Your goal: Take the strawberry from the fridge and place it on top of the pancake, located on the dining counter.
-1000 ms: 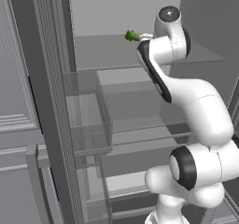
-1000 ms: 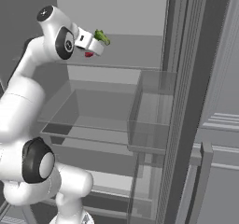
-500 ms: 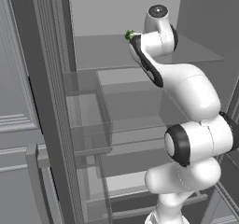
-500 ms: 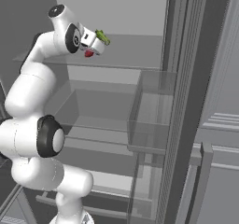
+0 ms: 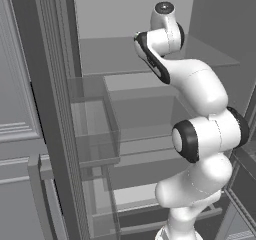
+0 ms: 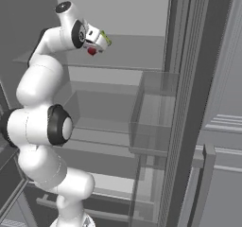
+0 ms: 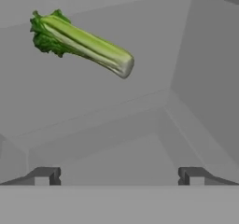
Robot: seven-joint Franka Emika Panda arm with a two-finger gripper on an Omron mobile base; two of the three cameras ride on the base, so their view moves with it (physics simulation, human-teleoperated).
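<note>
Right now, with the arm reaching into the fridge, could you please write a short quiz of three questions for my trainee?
1. True or false: the pincer is open and holds nothing.
2. What green thing lies ahead of the pincer in the hand view? A) celery B) apple C) bottle
3. Fill in: in the right base view, a small red ___ shows just under the hand, on the top shelf of the fridge.

Key: 1 true; 2 A; 3 strawberry.

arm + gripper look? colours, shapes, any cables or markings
Glossy white arm of rounded bulbous links, with dark ring joints and a dark-capped top joint. Gripper: two small dark grey blocky finger tips, pale at their base. No cables or markings visible.
</note>
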